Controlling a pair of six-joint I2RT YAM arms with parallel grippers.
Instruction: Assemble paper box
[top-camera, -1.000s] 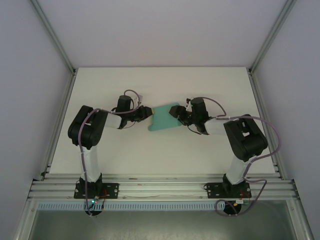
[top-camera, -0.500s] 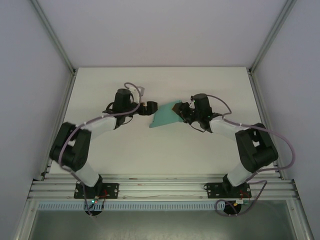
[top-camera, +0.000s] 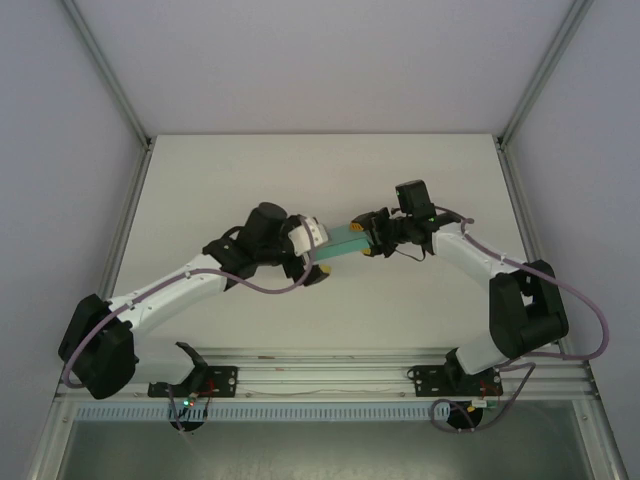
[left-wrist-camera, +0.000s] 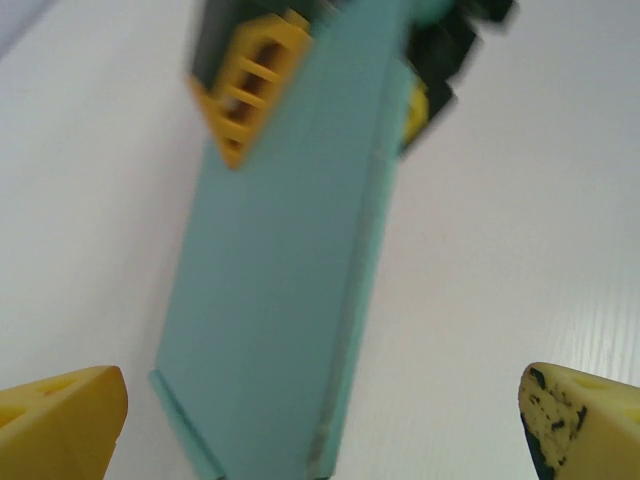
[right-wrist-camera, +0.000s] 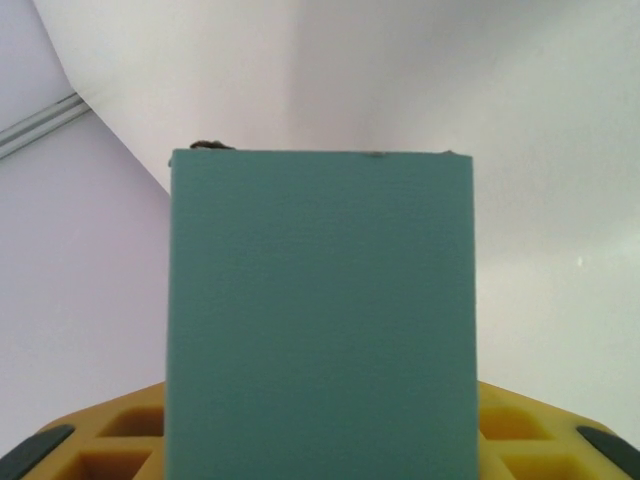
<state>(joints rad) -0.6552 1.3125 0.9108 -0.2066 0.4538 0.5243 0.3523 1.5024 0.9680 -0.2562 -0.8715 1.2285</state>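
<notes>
The paper box (top-camera: 343, 243) is a flat teal rectangular piece held up off the white table (top-camera: 200, 180) near its middle. My right gripper (top-camera: 371, 240) is shut on the box's right end. In the right wrist view the paper box (right-wrist-camera: 320, 310) stands up out of the right gripper (right-wrist-camera: 320, 455), whose yellow fingers (right-wrist-camera: 110, 440) press on its two faces. My left gripper (top-camera: 314, 256) is open at the box's left end. The left wrist view has the paper box (left-wrist-camera: 290, 260) running away from the left gripper (left-wrist-camera: 320, 425), whose fingertips (left-wrist-camera: 60, 420) stand wide apart on either side without touching it.
Aluminium frame rails (top-camera: 110, 100) and grey walls close in the table at the back and sides. A rail (top-camera: 320, 375) with both arm bases runs along the near edge. The left arm (top-camera: 170, 290) stretches low across the near left of the table.
The left arm has stretched out to the right and brought its open gripper up to the box's left end. The right gripper has lifted and turned the box, which looks narrower from above.
</notes>
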